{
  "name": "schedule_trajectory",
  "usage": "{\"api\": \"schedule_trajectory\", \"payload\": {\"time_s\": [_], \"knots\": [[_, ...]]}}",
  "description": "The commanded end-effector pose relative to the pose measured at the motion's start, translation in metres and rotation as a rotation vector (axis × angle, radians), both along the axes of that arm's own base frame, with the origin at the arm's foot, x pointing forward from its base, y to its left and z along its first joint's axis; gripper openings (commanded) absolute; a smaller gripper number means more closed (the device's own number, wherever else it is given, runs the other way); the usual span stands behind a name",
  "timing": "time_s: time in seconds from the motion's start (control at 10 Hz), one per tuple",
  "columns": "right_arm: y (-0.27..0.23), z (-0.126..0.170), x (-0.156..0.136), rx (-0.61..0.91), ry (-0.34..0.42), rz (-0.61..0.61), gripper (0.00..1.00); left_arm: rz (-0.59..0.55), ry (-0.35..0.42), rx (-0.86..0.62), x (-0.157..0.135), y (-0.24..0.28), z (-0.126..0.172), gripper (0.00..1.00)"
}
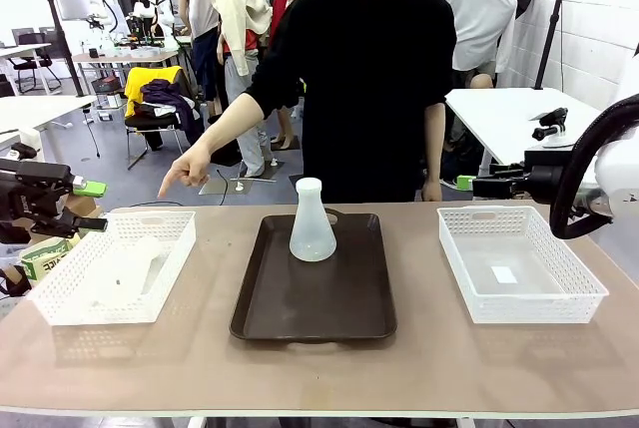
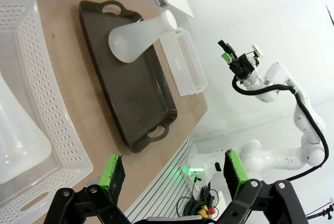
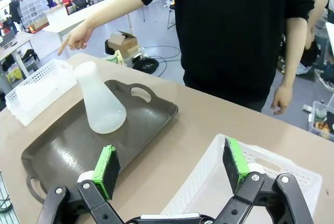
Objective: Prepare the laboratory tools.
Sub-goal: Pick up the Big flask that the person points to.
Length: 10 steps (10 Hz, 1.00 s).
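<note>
One frosted conical flask (image 1: 312, 223) (image 2: 138, 38) (image 3: 99, 104) stands upright at the far end of the dark brown tray (image 1: 315, 298) (image 2: 130, 83) (image 3: 62, 151). A second flask (image 2: 15, 135) (image 1: 130, 268) lies inside the white basket (image 1: 60, 298) (image 2: 49, 104) on the left. My left gripper (image 1: 88, 206) (image 2: 175, 174) hovers open and empty beyond the table's left edge, beside that basket. Off to the right, above the table's far edge, my right gripper (image 1: 477, 187) (image 3: 169, 166) is open with nothing between its pads. The person's hand (image 1: 185, 174) (image 3: 78, 36) points down toward the left basket.
A second white basket (image 1: 519, 298) (image 3: 209, 182) (image 2: 182, 62) sits on the right with just a small white label in it. The person stands at the far side behind the tray. Bare tabletop runs along the near edge.
</note>
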State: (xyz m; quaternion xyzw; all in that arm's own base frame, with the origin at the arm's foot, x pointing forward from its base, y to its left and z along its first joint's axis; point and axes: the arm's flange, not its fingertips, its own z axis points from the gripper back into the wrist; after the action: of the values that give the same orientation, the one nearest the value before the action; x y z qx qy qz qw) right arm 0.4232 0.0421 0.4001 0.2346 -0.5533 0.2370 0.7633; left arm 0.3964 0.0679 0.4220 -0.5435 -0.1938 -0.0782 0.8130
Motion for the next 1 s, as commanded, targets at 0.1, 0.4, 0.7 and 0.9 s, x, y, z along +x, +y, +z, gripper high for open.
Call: {"api": "schedule_trajectory", "payload": {"time_s": [0.1, 0.4, 0.7, 0.9], "knots": [[0.000, -0.001, -0.001, 0.003, 0.016, -0.002, 1.00, 0.000, 0.000, 0.000, 0.000, 0.000, 0.000, 1.00], [0.000, -0.001, -0.001, 0.003, 0.016, -0.002, 1.00, 0.138, -0.014, 0.288, 0.033, -0.036, 0.025, 1.00], [0.000, -0.001, -0.001, 0.003, 0.016, -0.002, 1.00, 0.286, 0.038, 0.681, 0.061, -0.067, 0.042, 1.00], [0.000, -0.001, -0.001, 0.003, 0.016, -0.002, 1.00, 0.357, 0.209, 0.950, 0.086, -0.078, 0.028, 1.00]]}}
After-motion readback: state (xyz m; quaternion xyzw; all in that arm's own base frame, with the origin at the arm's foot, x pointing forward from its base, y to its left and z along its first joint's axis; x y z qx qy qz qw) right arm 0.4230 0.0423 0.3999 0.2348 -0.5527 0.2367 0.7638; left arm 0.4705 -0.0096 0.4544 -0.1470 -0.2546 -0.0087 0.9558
